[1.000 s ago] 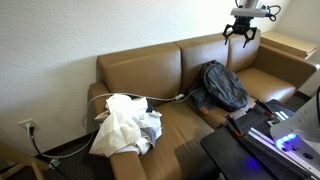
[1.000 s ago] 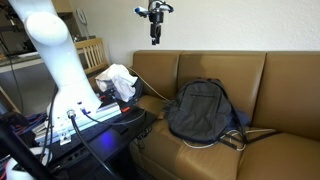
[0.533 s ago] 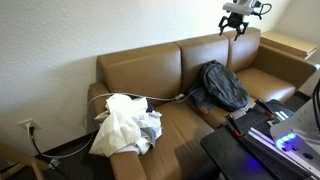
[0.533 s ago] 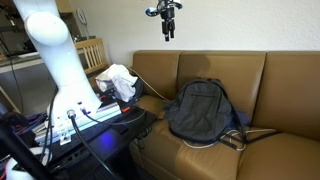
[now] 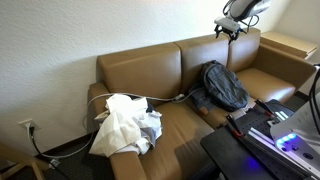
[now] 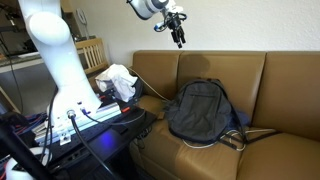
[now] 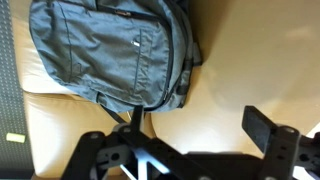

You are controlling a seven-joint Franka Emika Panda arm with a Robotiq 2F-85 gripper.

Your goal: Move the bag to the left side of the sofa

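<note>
claw: fingers apart, empty; I hold it high so the wrist camera sees part of the bag | bag: well below the claw, propped against the sofa back, untouched | next: I'd judge a descent onto its top edge

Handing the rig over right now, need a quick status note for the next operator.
Status: end effector open and empty, in the air above the sofa backrest. The bag sits on the seat, leaning on the backrest, not touched; a white cloth pile lies at the other end. Done: nothing grasped. Left: descend, grasp the bag, carry it to the sofa's left side, release.
</note>
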